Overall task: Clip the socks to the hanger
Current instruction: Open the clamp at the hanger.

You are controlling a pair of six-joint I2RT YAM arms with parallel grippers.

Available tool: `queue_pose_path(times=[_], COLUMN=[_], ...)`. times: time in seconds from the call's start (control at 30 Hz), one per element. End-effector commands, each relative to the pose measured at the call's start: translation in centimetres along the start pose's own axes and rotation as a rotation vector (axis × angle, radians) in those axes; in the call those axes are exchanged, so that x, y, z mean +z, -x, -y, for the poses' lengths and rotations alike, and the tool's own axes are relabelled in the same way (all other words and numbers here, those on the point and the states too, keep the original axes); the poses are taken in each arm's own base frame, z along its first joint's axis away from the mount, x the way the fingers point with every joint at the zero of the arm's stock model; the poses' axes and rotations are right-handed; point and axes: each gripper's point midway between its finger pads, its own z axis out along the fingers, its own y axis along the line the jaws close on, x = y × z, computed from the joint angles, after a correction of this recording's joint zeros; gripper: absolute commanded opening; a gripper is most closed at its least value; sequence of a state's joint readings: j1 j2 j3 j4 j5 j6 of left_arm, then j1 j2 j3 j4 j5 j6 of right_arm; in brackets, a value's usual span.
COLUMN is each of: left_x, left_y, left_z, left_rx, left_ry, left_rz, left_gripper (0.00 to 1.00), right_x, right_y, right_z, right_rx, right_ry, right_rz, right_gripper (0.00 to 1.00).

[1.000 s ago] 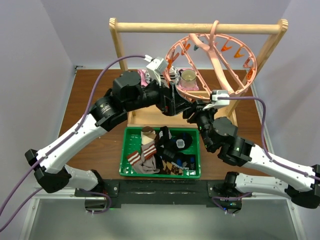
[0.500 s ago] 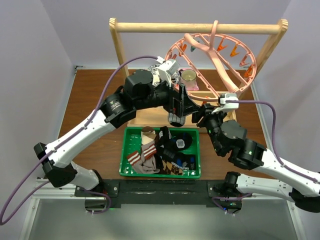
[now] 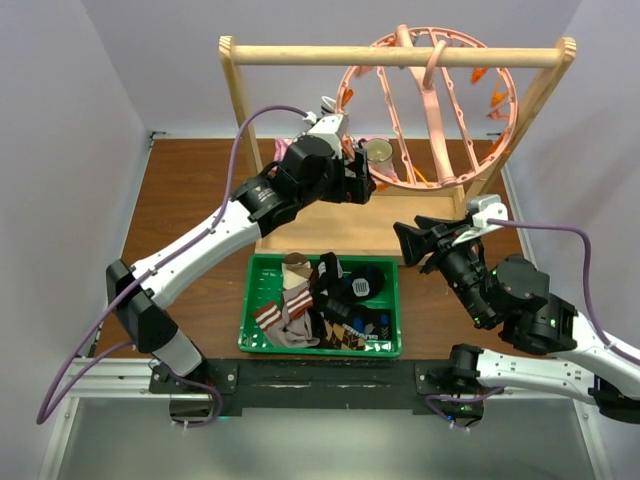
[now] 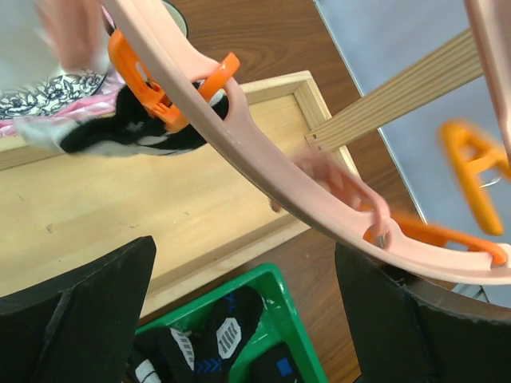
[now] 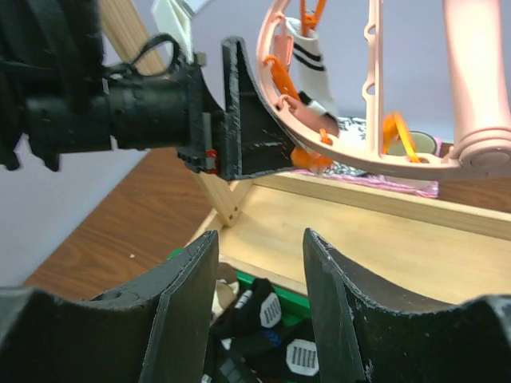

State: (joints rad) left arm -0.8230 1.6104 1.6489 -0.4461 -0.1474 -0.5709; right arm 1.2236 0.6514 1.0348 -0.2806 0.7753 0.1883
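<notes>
Swinging up from its earlier tilt, the hanger [image 3: 425, 110] is now hanging close to upright from the wooden rack [image 3: 400, 55]. The right arm is pulling back toward its base. The left pincer [image 3: 362, 182] is standing wide apart at the ring's lower left rim, which is crossing slantwise between its fingers, unclamped, beside a clipped sock [image 5: 307, 64]. The right pincer [image 3: 408, 246] is partly apart and gripping nothing. The remaining socks [image 3: 320, 300] are lying in the green tray [image 3: 246, 300] on the table [image 3: 190, 190], below and nearer than both pincers. The right one, just off the tray's far right corner, is probably better placed to be reaching down next.
</notes>
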Motion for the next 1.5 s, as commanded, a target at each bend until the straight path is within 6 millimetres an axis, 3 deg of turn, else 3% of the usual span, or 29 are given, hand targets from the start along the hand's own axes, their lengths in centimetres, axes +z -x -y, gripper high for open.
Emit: queue_pose_path(times=[0.0, 0.23, 0.5, 0.63, 0.87, 1.07, 1.27, 1.47], left_x=[-2.6, -4.5, -7.3, -8.2, -9.8, -11.4, -13.1, -14.2], left_y=[4.0, 4.2, 5.3, 5.3, 4.7, 4.4, 4.5, 4.0], left_z=[1.5, 1.3, 1.6, 1.5, 2.7, 5.4, 7.3, 8.4], left_rx=[-0.02, -0.023, -0.023, -0.011, 0.043, 0.059, 0.071, 0.086], left_ry=[-0.047, -0.057, -0.085, -0.092, -0.19, -0.349, -0.459, -0.546], left_rz=[0.123, 0.136, 0.169, 0.176, 0.156, 0.126, 0.116, 0.099], left_gripper=[1.0, 1.0, 1.0, 1.0, 1.0, 1.0, 1.0, 1.0], right_x=[-0.2, 0.2, 1.6, 2.1, 1.7, 0.6, -0.3, 0.2], right_y=[0.0, 0.2, -3.9, -5.1, -4.0, -3.0, -3.5, -4.0], right_z=[1.4, 2.4, 1.5, 1.2, 2.4, 4.5, 5.5, 5.3], right_rx=[-0.085, -0.134, -0.161, -0.179, -0.216, -0.24, -0.221, -0.253], right_ry=[-0.055, -0.128, -0.117, -0.125, -0.16, -0.224, -0.237, -0.24], right_rz=[-0.005, 0.009, -0.027, -0.052, -0.02, 0.016, 0.014, 0.015], right_gripper=[0.51, 0.52, 0.44, 0.49, 0.5, 0.46, 0.41, 0.4])
